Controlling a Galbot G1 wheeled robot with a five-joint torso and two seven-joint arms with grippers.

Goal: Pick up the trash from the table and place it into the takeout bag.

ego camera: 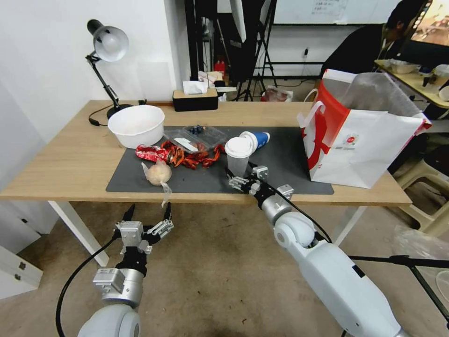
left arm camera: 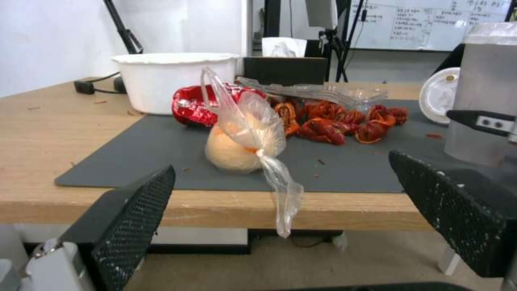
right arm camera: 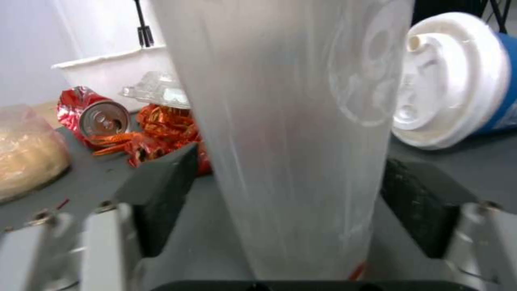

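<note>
While the right gripper (ego camera: 246,178) has its fingers open around the clear cup (ego camera: 237,156), it should squeeze softly so the cup stays up. Below the table (ego camera: 56,168) edge, the left gripper (ego camera: 148,217) waits, open too.

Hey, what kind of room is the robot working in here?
Probably an office or lab workspace, not a home kitchen: a whiteboard on the back wall, tripod stands behind the table, and a desk lamp on it.

Bare mat (ego camera: 280,161) runs open toward the takeout bag (ego camera: 360,140); the toppled blue cup (ego camera: 256,139) crowds the clear cup (ego camera: 237,157).
</note>
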